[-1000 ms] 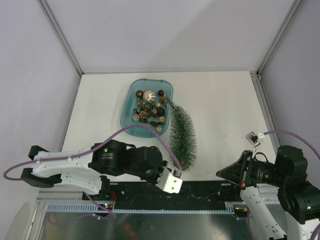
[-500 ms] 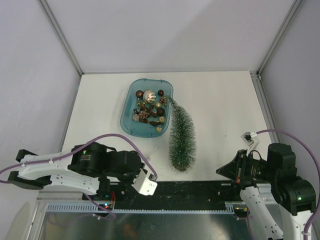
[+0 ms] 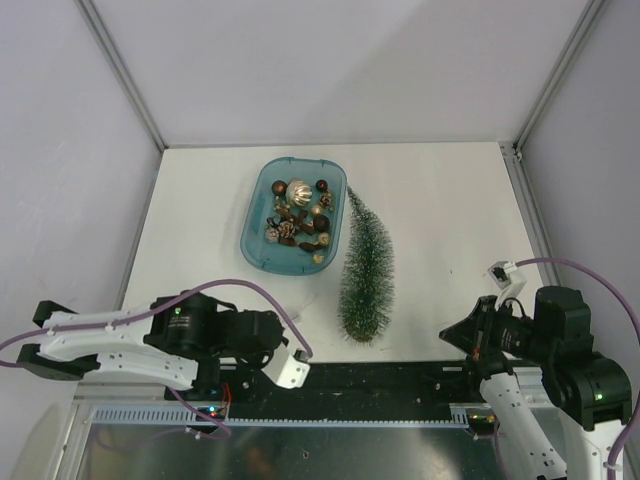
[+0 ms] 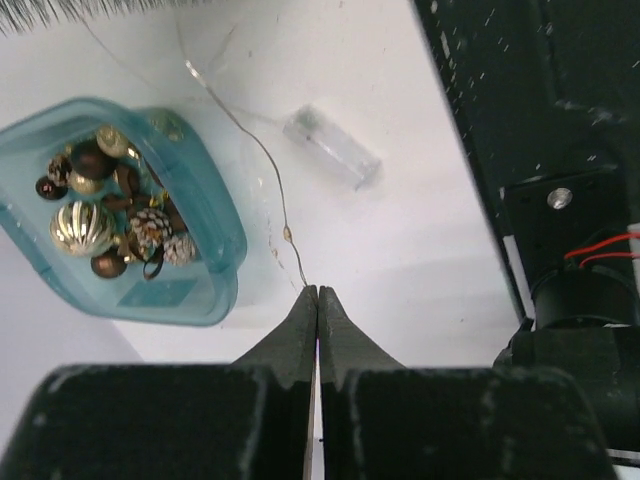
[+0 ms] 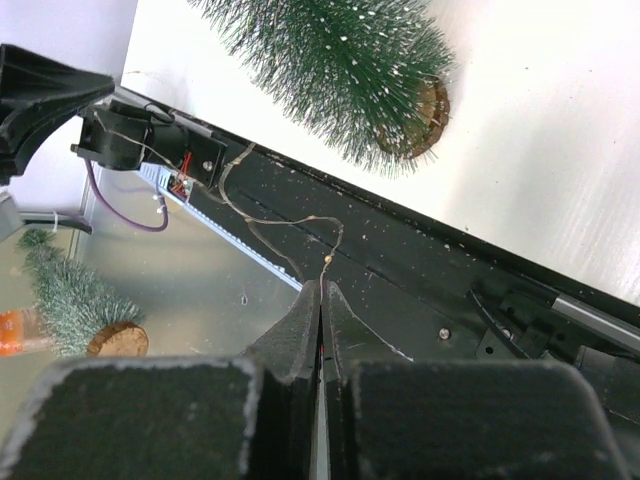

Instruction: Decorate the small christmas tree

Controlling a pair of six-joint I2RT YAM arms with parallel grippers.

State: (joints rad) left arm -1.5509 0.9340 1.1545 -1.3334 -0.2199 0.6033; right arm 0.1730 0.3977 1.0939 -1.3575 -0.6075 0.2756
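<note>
left gripper (image 4: 317, 290): you are pinching the thin light wire (image 4: 262, 150) in closed jaws.
right gripper (image 5: 320, 285): closed too, nipping that wire.
small christmas tree (image 3: 365, 270): lying bare on its side near the table (image 3: 450, 200)'s near edge, tip touching the teal tray (image 3: 250, 235).
ornaments (image 3: 298, 215): all sitting in the tray, so you are only just beginning to decorate.

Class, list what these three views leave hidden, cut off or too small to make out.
- Top view: the wire is too thin to trace; ornaments in the tray too small to count.
- Left wrist view: the tree is cut by the top edge; only bristle tips show.
- Right wrist view: the tree's tip is cut by the top edge.
</note>
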